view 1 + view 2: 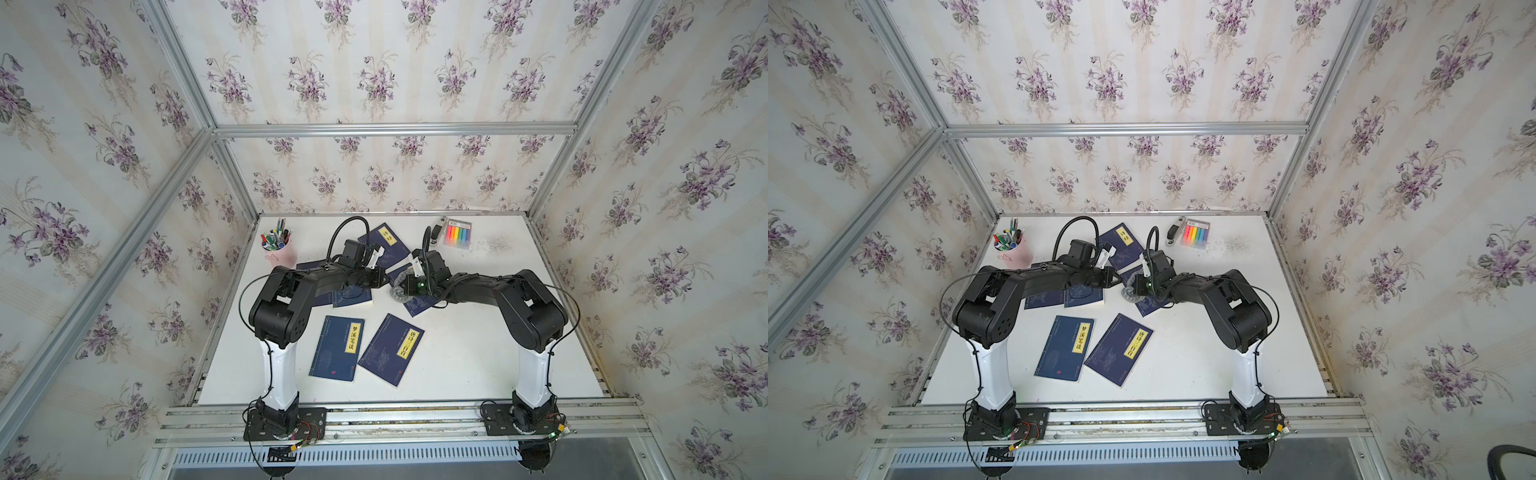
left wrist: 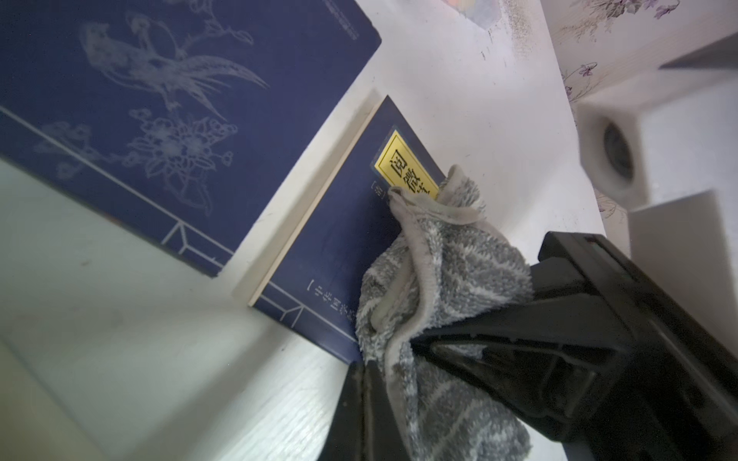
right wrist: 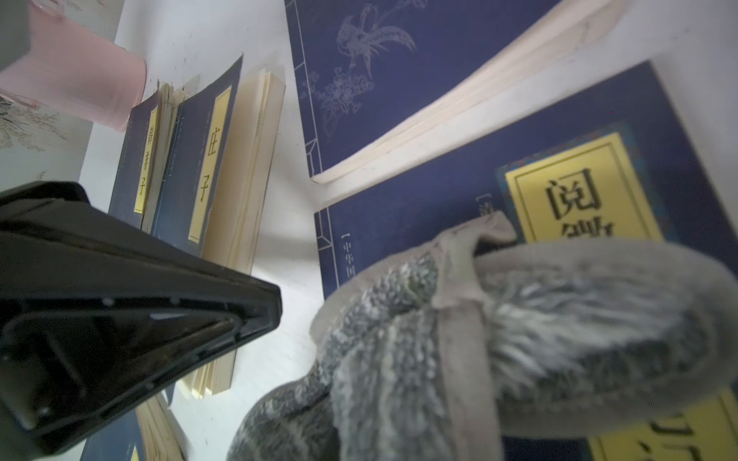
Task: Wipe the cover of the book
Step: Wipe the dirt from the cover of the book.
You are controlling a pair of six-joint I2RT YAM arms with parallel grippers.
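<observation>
The book (image 2: 331,247) is dark blue with a yellow title label and lies flat mid-table, partly under my right arm in both top views (image 1: 419,306) (image 1: 1148,306). A grey fluffy cloth (image 2: 451,271) rests bunched on its cover over part of the label, and it fills the lower right wrist view (image 3: 439,359). My right gripper (image 2: 439,335) is shut on the cloth, and the cloth hides its fingertips in its own view. My left gripper (image 2: 365,383) is shut with nothing in it. Its tip is at the book's near edge, beside the cloth.
Another blue book (image 2: 179,99) lies just beyond the wiped one. Two side-by-side books (image 3: 207,159) and a pink pen cup (image 1: 278,253) stand to the left. Two more blue books (image 1: 338,347) (image 1: 390,351) lie nearer the front. A highlighter pack (image 1: 457,235) and stapler (image 1: 436,232) sit at the back.
</observation>
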